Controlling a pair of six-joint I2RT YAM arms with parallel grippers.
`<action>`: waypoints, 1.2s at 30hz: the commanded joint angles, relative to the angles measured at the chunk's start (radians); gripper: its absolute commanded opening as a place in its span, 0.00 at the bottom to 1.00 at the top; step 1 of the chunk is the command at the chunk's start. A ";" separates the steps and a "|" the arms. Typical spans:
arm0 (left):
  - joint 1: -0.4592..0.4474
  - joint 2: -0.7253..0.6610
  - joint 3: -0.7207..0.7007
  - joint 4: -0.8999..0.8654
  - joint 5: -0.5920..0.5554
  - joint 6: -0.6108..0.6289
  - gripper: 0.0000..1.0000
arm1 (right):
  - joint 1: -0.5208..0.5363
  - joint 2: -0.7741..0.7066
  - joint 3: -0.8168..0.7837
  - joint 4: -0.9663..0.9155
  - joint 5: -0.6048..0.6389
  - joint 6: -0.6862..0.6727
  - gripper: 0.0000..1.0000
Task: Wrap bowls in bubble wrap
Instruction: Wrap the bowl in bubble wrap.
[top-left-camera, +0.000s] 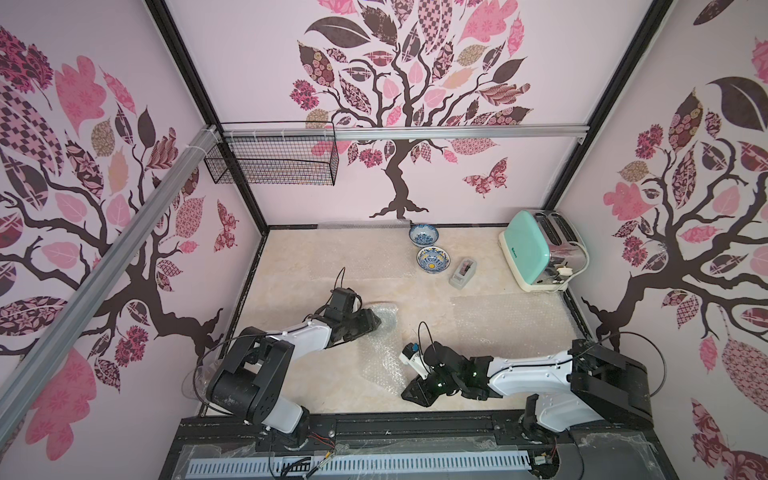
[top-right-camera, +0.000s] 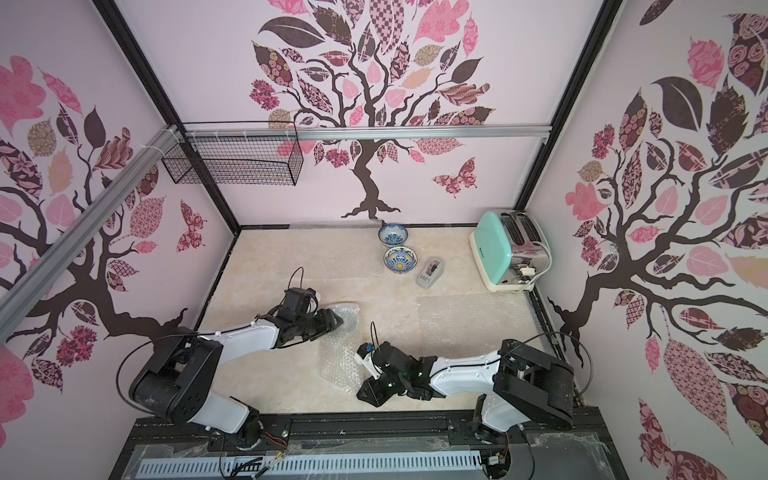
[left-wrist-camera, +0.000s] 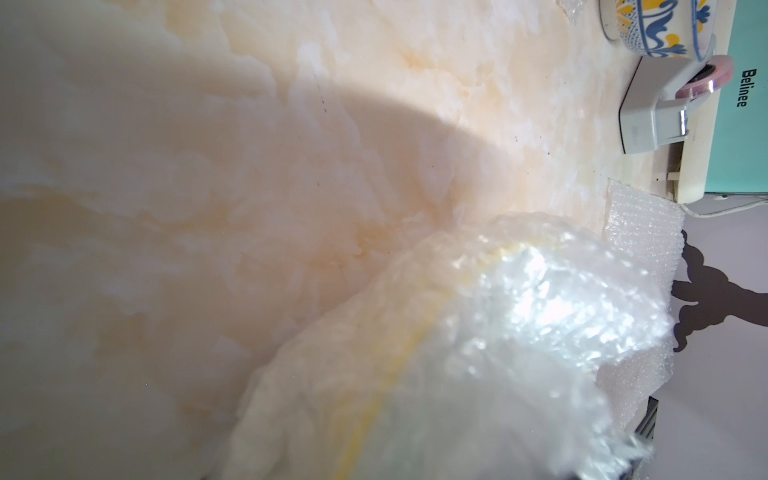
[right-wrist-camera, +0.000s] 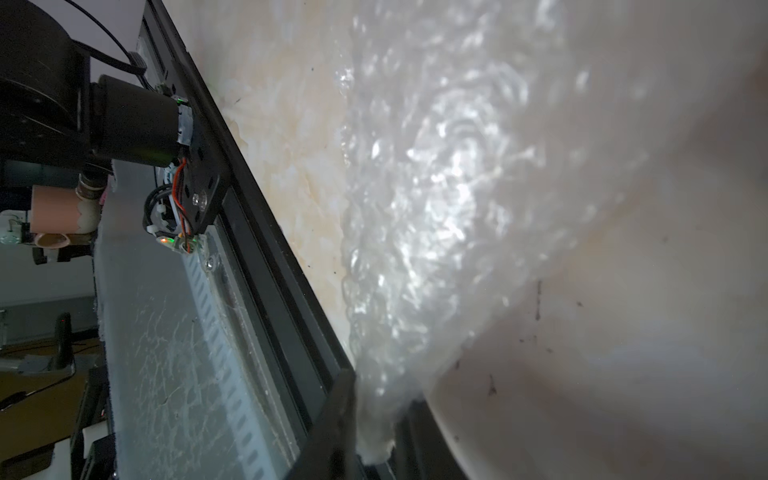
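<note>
Right tool (right-wrist-camera: 376, 415) pinches the near edge of the bubble wrap (top-left-camera: 384, 357); left tool (top-left-camera: 372, 322) is at the covered pale bowl (left-wrist-camera: 457, 353) on the bench (top-left-camera: 311, 270), its grip impossible to tell. First wrap looks unfinished; blue-and-white bowl (top-left-camera: 423, 235) and yellow-accented bowl (top-left-camera: 433, 259) stand bare near the far wall.

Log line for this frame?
left gripper: at bubble-wrapped pale bowl, grip unclear | right gripper: shut on clear bubble wrap sheet edge | two blue-and-white ceramic bowls: unwrapped

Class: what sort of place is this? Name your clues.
Likely a robot lab cell staged as a kitchen: left arm and right arm, tree-patterned wall panels, a toaster on marble-look counter.
</note>
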 joint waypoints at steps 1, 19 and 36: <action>-0.001 0.023 -0.013 -0.049 -0.027 0.014 0.58 | -0.002 -0.068 0.074 0.005 0.016 -0.026 0.07; -0.001 0.045 -0.018 -0.030 0.001 0.023 0.48 | -0.280 0.187 0.455 0.001 0.092 -0.172 0.00; 0.000 0.047 -0.040 0.006 0.029 0.018 0.48 | -0.301 0.511 0.558 0.075 0.170 -0.198 0.00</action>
